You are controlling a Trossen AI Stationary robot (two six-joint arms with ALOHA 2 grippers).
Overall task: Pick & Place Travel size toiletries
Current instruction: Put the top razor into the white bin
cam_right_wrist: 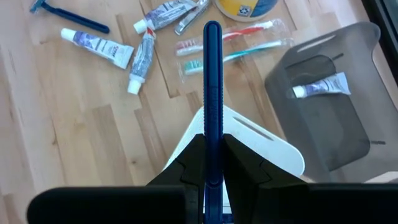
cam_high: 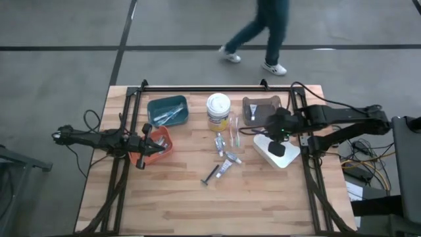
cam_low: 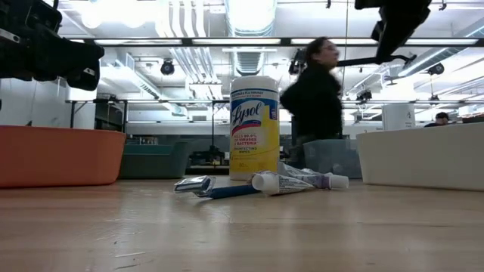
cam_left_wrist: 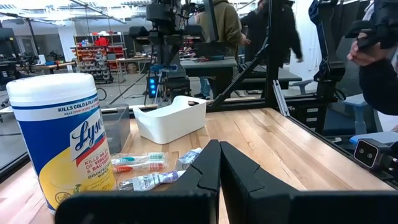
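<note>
Slim dark-blue razor [cam_right_wrist: 212, 93] clamped in right gripper [cam_right_wrist: 212, 163] fingers over white bin [cam_right_wrist: 249, 140], head hidden; left gripper [cam_left_wrist: 219, 163] fingers closed, empty

pale wood-grain bench [cam_high: 263, 197]; white wipes canister [cam_left_wrist: 59, 140] with yellow label and blue lettering; orange bin [cam_high: 159, 143]; teal bin [cam_high: 168, 110]; grey translucent bin [cam_right_wrist: 339, 115]; white bin [cam_high: 277, 151]; dark blue razor handle [cam_right_wrist: 212, 93] in the black right end effector [cam_right_wrist: 212, 165]; white-and-grey tubes [cam_right_wrist: 99, 45]; red and teal toothbrushes [cam_right_wrist: 233, 43].
</note>
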